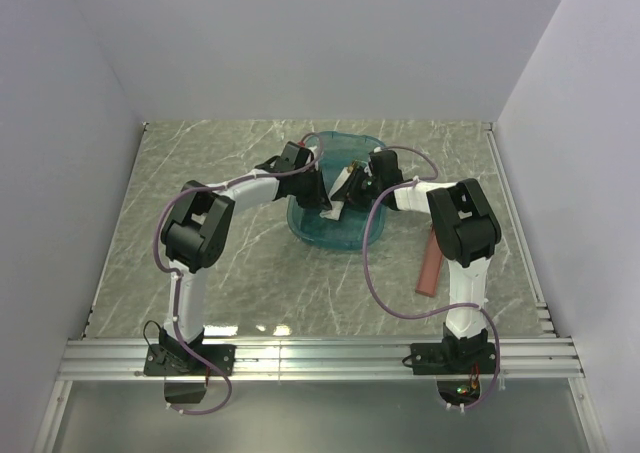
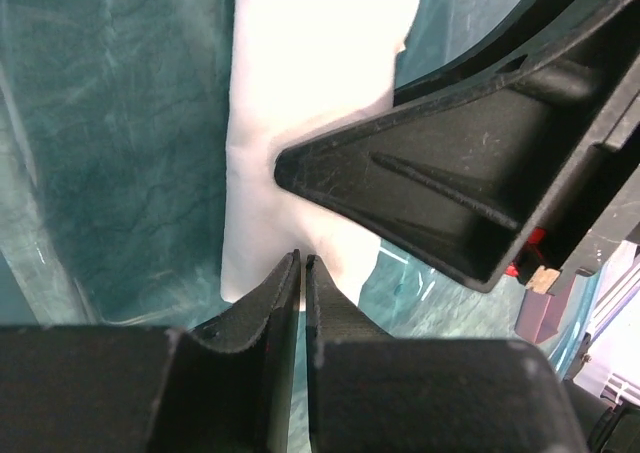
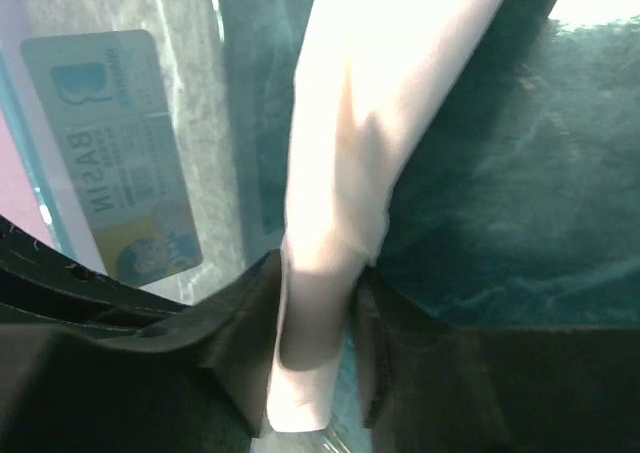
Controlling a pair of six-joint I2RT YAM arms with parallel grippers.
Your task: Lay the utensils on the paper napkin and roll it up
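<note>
From above, you see the left arm (image 1: 205, 223) and right arm (image 1: 462, 223) meeting in the teal basin (image 1: 345, 237) at the middle of the desk (image 1: 200, 153), with the paper napkin (image 1: 334, 211) white between them.

Your left wrist view shows the left tool (image 2: 303, 263) narrow, nearly closed at the napkin's near edge.

Your right wrist view shows the right tool (image 3: 318, 270) gripping the rolled napkin inside the basin.

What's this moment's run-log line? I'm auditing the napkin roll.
stage: rolled napkin over teal tub | left gripper: shut at napkin | right gripper: gripping napkin
</note>
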